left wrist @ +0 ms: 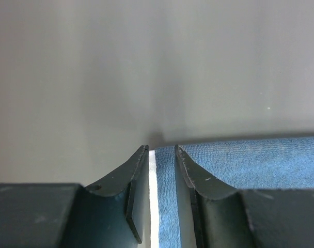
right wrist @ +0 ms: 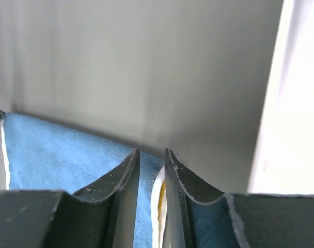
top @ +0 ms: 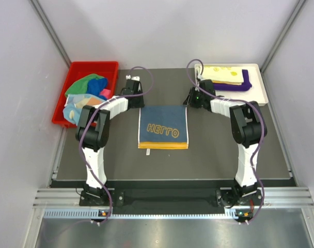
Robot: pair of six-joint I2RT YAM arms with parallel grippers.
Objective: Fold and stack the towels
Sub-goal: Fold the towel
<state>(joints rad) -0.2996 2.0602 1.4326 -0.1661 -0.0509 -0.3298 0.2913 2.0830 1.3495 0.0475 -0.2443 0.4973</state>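
Parted at the towel's far corners, your left fingers [left wrist: 132, 181] and right fingers [right wrist: 122, 178] each sit at its hem on the table [top: 219, 152].

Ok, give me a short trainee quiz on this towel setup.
1. True or false: the white tray holds a folded yellow towel and a purple towel.
2. Where is the loose towel pile? A) red bin B) white tray C) the bare table
3. The left hand and right hand are both part open at the far edge of which towel?
Key: 1 true; 2 A; 3 the navy towel.
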